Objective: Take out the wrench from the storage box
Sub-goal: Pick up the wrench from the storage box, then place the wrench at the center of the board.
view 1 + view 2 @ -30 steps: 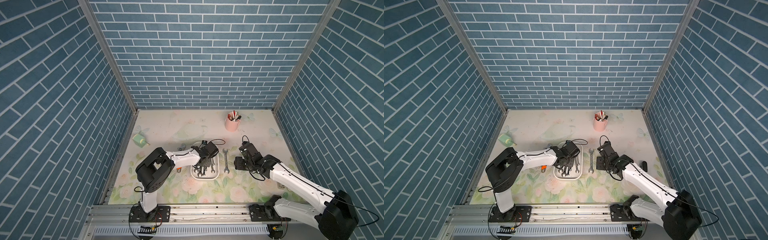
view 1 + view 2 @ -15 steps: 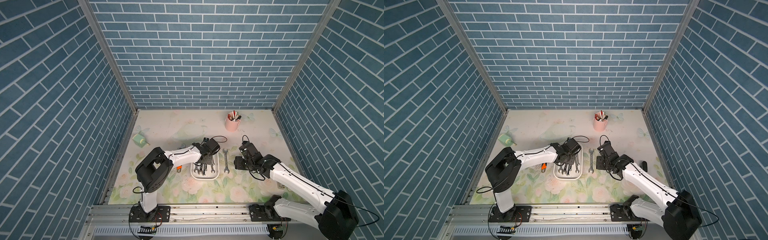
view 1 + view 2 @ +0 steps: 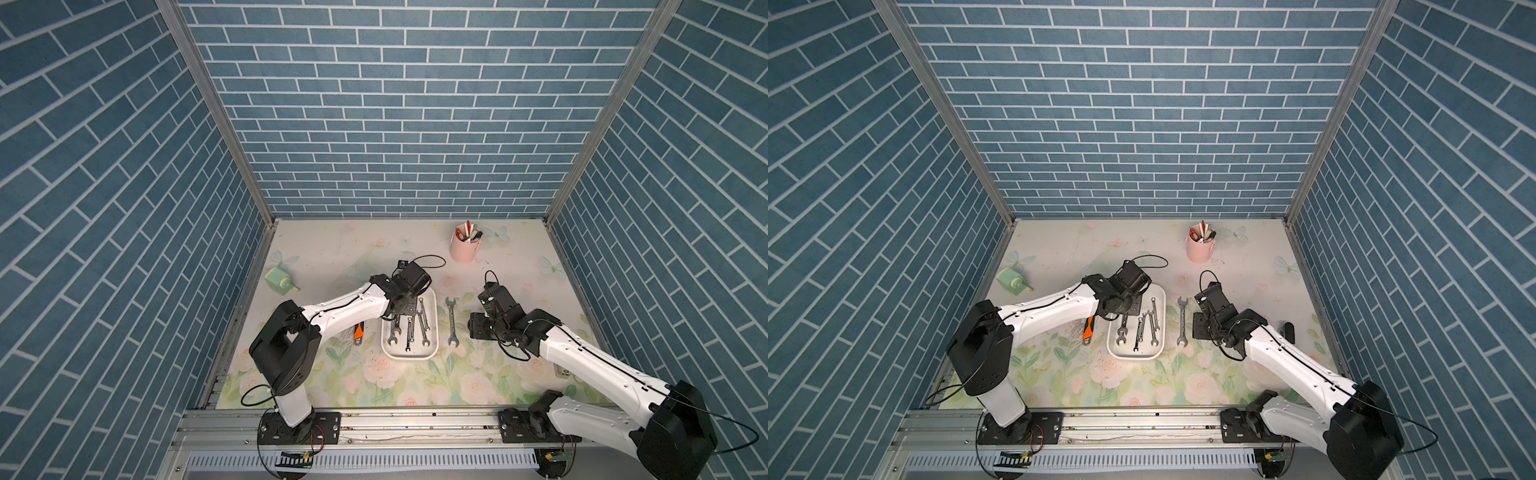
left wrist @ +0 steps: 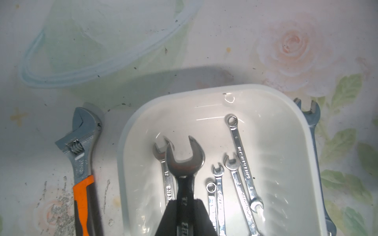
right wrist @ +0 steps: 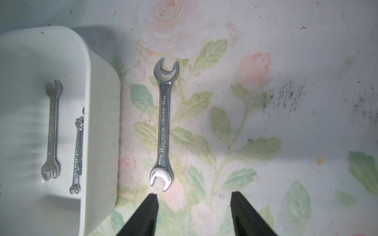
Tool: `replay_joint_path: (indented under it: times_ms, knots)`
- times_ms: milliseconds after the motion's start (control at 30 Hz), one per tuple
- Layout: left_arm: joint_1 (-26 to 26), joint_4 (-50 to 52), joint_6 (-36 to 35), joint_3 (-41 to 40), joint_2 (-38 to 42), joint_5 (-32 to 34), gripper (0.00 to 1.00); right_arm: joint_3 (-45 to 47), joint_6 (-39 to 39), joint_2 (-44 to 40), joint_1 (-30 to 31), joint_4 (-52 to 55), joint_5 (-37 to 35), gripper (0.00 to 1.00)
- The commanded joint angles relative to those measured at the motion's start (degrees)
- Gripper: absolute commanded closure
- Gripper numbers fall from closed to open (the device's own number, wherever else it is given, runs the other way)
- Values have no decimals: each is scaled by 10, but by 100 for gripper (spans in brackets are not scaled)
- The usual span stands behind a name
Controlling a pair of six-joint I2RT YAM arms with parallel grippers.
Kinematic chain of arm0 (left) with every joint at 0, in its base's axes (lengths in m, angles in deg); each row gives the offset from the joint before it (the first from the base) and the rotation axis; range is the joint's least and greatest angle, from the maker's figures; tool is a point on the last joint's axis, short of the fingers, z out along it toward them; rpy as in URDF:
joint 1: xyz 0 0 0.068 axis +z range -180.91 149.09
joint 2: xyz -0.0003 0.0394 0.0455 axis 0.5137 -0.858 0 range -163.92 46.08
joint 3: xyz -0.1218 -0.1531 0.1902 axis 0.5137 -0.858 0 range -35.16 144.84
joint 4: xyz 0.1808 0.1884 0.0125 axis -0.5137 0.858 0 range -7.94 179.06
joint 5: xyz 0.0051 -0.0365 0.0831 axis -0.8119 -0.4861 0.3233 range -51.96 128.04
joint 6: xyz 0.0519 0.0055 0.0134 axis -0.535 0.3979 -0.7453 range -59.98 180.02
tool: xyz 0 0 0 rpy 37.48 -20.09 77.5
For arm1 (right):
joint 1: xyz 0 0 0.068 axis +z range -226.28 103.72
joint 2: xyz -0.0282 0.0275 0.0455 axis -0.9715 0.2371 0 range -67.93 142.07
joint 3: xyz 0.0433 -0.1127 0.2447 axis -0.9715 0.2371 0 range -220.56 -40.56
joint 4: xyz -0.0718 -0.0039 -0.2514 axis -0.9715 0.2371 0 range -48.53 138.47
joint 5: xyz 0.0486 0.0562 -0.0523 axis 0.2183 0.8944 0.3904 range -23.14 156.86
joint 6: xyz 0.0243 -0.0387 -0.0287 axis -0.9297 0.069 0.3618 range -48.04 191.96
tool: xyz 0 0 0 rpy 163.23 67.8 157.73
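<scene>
In both top views we see the shallow white plastic storage box (image 3: 409, 355) (image 3: 1135, 355), rectangular with rounded corners, lying near the middle of the flower-printed table (image 3: 332, 253) (image 3: 1067, 249). The left end effector (image 3: 405, 311) (image 3: 1126, 309) hangs over the box's far end; from here we cannot tell how its jaws stand. Small chrome wrenches (image 3: 410, 332) (image 3: 1140, 330) lie inside the box. A long steel open-end wrench (image 3: 451, 322) (image 3: 1182, 322) lies on the table just beside the box, between it and the right end effector (image 3: 478, 328) (image 3: 1200, 328). On the box's other side an orange-handled adjustable spanner (image 3: 358, 332) (image 3: 1087, 330) lies partly under the left arm.

In the left wrist view the left end effector (image 4: 185, 203) is nearly closed, its black fingers (image 4: 165, 220) pinching the shank of a broad open-end steel wrench (image 4: 185, 159). That wrench's forked head points away from the wrist and sits over the inside of the storage box (image 4: 120, 163), overlapping a slimmer wrench; whether it touches the box floor we cannot tell. The adjustable spanner (image 4: 81, 147) lies outside, just beside the rim.

In the right wrist view the right end effector (image 5: 194, 204) stands open, its fingers (image 5: 145, 216) well apart with nothing between them. The long wrench (image 5: 163, 122) lies flat on the table just ahead of them, not touching, parallel to the wall of the storage box (image 5: 98, 102).
</scene>
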Motion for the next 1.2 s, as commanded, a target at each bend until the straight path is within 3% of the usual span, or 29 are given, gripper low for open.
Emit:
replay_joint_path:
  times_ms: [0, 500, 1167]
  knots:
    - [18, 25, -14, 10, 27, 14, 89, -13, 0, -8, -3, 12, -2, 40]
    - [127, -24, -46, -85, 91, -17, 89, -19, -1, 1, -3, 9, -1, 40]
    - [134, -145, -25, -186, 29, -84, 90, -21, -3, 16, -3, 4, 5, 39]
